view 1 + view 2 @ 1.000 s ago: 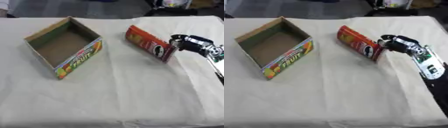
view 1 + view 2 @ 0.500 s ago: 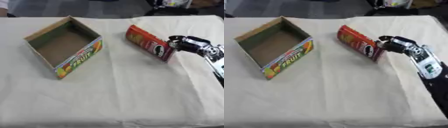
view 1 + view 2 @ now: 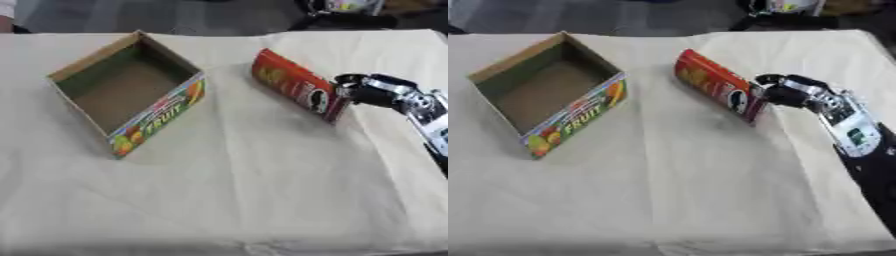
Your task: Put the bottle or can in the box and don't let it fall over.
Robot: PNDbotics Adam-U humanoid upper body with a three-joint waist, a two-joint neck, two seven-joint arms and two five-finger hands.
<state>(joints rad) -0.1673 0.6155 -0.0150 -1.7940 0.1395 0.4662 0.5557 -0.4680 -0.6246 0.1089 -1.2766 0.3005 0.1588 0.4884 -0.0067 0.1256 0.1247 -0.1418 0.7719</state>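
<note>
A red crisp can [image 3: 297, 88] lies on its side on the cream tablecloth, right of centre, its lid end nearest the right hand. My right hand [image 3: 791, 93] comes in from the right with its fingers curled at the can's near end, touching it. Whether the fingers close round the can is unclear. An open cardboard box [image 3: 163, 105] with "FRUIT" printed on its side stands empty at the left, turned cornerwise. The left hand shows in no view.
The cream cloth [image 3: 245, 200] covers the whole table and has wide bare room in front and between the box and the can. Dark objects stand beyond the far edge [image 3: 780, 7].
The right hand has crept slightly left, closer against the can's near end. The can and the box have stayed where they were.
</note>
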